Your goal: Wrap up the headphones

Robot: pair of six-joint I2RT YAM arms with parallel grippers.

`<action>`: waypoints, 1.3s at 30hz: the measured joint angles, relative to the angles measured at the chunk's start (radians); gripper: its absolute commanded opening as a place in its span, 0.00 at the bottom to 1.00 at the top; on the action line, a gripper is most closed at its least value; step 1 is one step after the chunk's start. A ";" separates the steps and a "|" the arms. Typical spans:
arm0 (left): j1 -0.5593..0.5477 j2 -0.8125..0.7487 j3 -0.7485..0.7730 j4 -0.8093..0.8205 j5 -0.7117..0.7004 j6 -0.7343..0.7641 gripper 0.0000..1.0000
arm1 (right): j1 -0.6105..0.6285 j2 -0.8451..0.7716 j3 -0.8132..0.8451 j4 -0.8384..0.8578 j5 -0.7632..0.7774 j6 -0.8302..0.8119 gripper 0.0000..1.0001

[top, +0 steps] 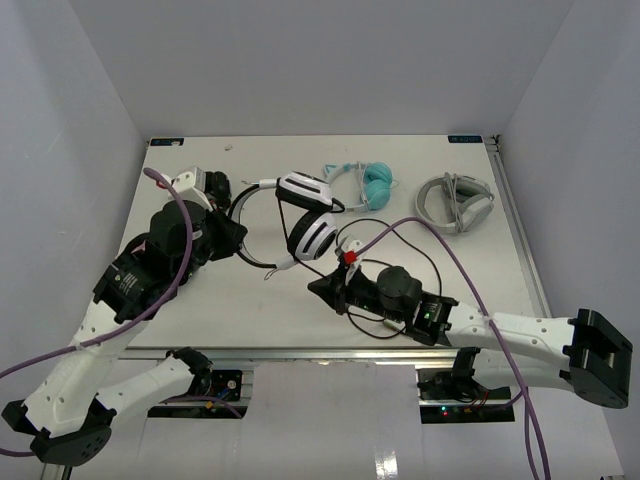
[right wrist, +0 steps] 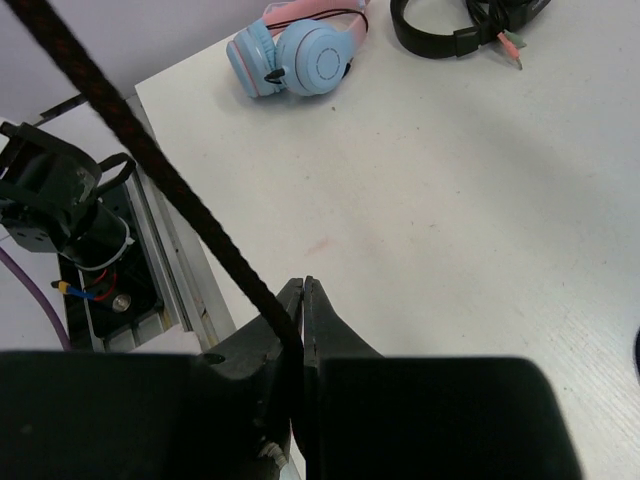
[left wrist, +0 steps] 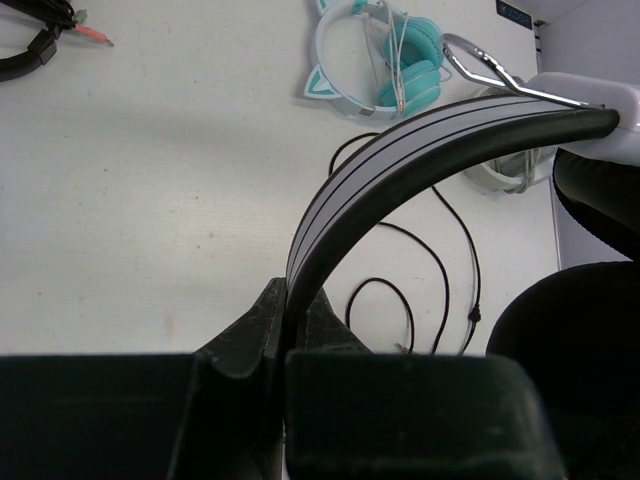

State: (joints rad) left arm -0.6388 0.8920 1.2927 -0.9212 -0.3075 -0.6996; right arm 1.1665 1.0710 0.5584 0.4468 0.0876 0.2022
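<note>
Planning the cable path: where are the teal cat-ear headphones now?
Top view: the teal cat-ear headphones lie far centre, between the white headphones (left) and the grey-and-white headphones (right).

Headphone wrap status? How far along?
Done: both grips are set. The left gripper is shut on the headband of the headphones, and the right gripper is shut on the cable. In hand: the cable runs straight out from that grip. Left: all the winding. No turns show on the headband, and the slack lies in loose loops on the table.
</note>
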 measured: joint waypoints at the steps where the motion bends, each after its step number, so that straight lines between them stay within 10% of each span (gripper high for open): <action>1: 0.000 -0.011 -0.001 0.001 0.010 -0.001 0.00 | 0.001 0.001 -0.001 0.006 0.006 -0.001 0.08; 39: 0.002 -0.167 0.019 -0.009 0.397 0.036 0.00 | -0.193 0.199 -0.127 0.289 -0.007 -0.132 0.13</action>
State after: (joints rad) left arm -0.6369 0.7247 1.3113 -0.9306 0.0894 -0.6632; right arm 0.9731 1.2705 0.4312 0.7358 0.0807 0.0701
